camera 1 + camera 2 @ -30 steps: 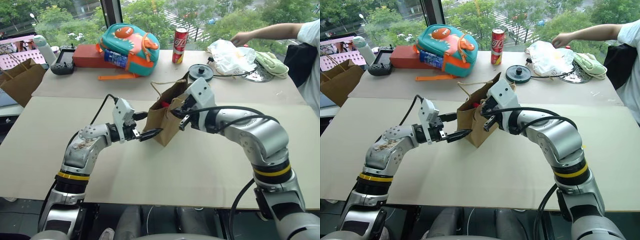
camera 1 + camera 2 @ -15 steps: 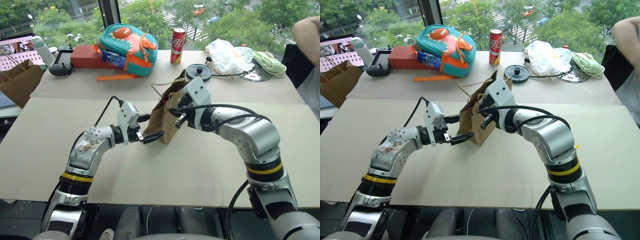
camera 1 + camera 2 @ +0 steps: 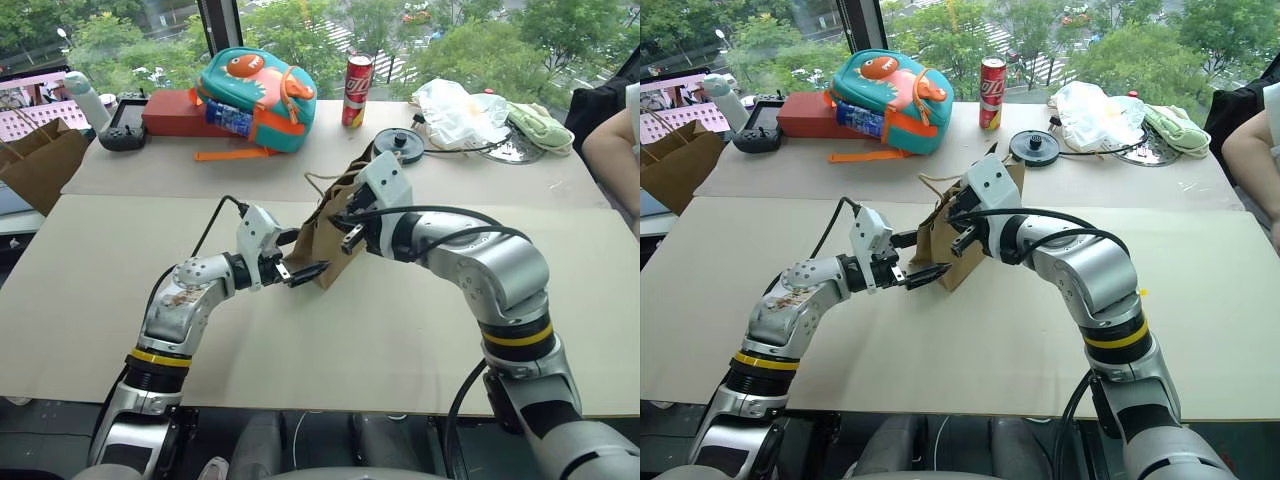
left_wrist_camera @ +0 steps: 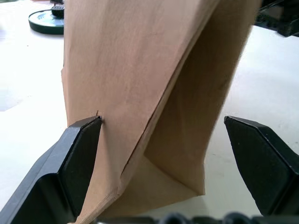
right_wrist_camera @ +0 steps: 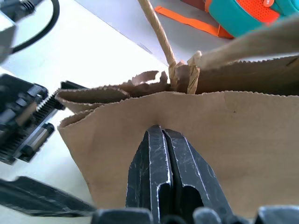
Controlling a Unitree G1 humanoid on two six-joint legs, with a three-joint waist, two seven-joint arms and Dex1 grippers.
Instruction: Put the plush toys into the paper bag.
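Little has changed at the robot: both arms keep their posts at the paper bag (image 3: 330, 245), which stands leaning near the middle of the table (image 3: 450, 330). The person's arm (image 3: 612, 150), stretched over the far clutter a second ago, is now drawn back to the table's right edge. The left gripper (image 3: 305, 270) is spread wide around the bag's lower corner, one finger touching the paper and the other apart, gripping nothing. The right gripper (image 5: 161, 133) is closed tight against the bag's upper wall; whether it pinches paper cannot be told. The bag looks steadied for loading, but its inside is hidden, so the plush toys cannot be counted. Counted: one small paper bag, one larger brown bag (image 3: 40, 160), one backpack (image 3: 258, 85), one can (image 3: 358, 78)
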